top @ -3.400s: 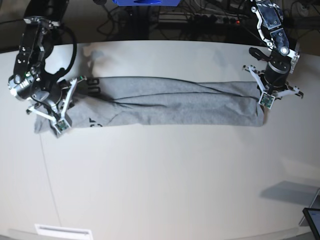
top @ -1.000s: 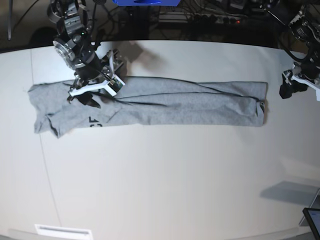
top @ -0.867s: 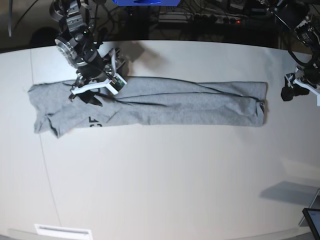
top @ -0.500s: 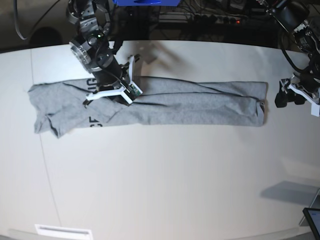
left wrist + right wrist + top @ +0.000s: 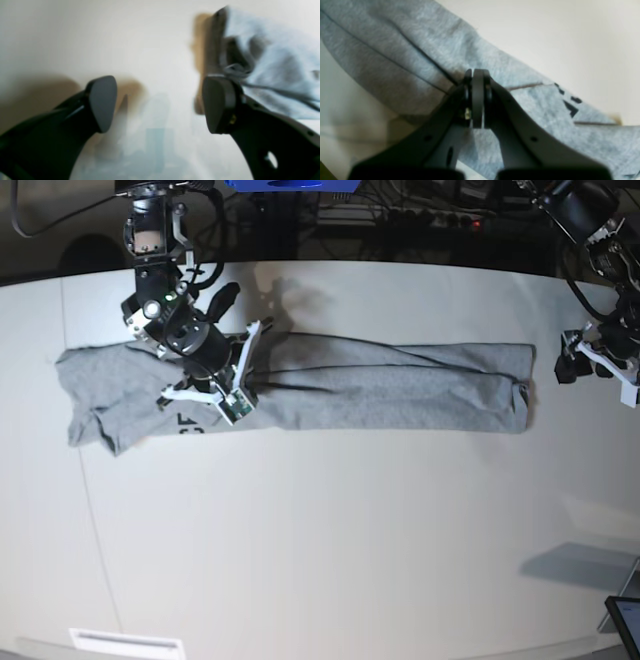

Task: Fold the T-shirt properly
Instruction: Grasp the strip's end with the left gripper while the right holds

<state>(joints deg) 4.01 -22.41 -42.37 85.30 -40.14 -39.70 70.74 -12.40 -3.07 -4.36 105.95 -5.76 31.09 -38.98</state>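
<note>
Under the right pincer: large heather-grey cotton T-shirt, folded lengthwise into a long band across the pale tabletop. Pincer clenched, pads pressed flat together above a dark fold line in the cloth; no fabric visibly caught between them. Black block lettering just to one side of the tips. Beyond the band's far end, off the cloth: left pincer, released, jaws wide apart with only bare table between. Crumpled grey shirt edge just beside one left finger; contact unclear through blur.
</note>
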